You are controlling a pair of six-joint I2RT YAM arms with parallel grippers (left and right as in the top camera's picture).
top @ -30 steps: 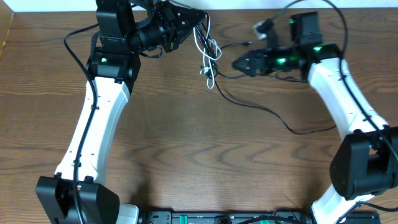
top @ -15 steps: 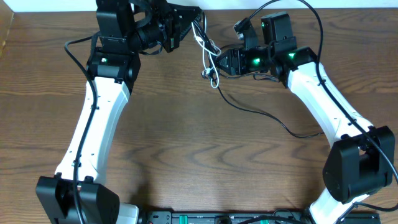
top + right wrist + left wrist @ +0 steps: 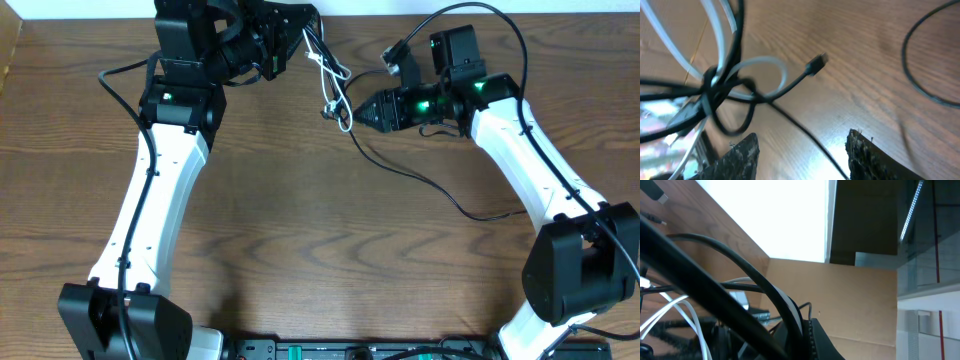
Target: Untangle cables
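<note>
Left gripper (image 3: 300,30): clenching the cables (image 3: 335,95), holding them up
Right gripper (image 3: 362,112): hovering just beside them, released
Counter (image 3: 300,220): carrying one trailing end

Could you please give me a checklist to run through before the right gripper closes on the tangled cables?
1. Right gripper open: ok.
2. Knot ahead of its fingers: ok, though left of centre.
3. Single strand between the fingers: ok, one black cable.
4. Left gripper firmly holding the white cable: cannot tell, its fingers are hidden.
5. Black plug clear of the knot: ok.
</note>
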